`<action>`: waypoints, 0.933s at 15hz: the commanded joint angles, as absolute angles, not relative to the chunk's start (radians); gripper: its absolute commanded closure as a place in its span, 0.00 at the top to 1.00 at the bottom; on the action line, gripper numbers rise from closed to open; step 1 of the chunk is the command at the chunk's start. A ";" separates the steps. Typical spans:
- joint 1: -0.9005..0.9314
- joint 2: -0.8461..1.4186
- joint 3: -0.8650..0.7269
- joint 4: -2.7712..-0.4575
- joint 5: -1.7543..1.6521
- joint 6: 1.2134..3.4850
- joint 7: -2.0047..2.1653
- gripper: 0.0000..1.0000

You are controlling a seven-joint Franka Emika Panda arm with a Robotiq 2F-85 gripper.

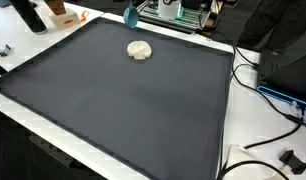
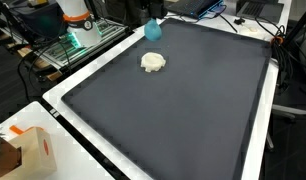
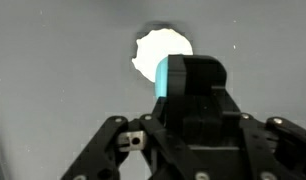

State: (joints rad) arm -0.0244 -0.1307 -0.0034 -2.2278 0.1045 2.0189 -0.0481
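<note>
In the wrist view my gripper (image 3: pixel 189 82) is half open, closed on a teal object (image 3: pixel 170 78) that shows along one side of its black fingers. Just beyond the fingertips a cream, lumpy object (image 3: pixel 158 48) lies on the dark mat (image 3: pixel 53 60). In both exterior views the teal object (image 1: pixel 130 16) (image 2: pixel 152 29) hangs over the mat's far edge, a short way behind the cream lump (image 1: pixel 139 50) (image 2: pixel 153 62). The frame tops cut off most of the gripper above it.
The dark mat (image 1: pixel 123 110) (image 2: pixel 183 120) covers a white table. Cables and a black box (image 1: pixel 288 65) lie beside it. A metal rack (image 2: pixel 68 45) stands by the robot base (image 2: pixel 75 14), and an orange-and-white carton (image 2: pixel 28 150) sits near a corner.
</note>
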 commanded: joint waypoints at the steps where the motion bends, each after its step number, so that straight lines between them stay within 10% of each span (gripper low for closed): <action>1: -0.016 -0.172 0.004 -2.245 0.054 1.992 -0.005 0.25; 7: -0.009 -0.212 0.015 -2.250 0.025 1.996 0.010 0.25; 8: -0.009 -0.172 0.004 -2.226 0.059 2.010 -0.019 0.50; 14: -0.007 -0.186 0.008 -2.228 0.053 2.009 -0.018 0.50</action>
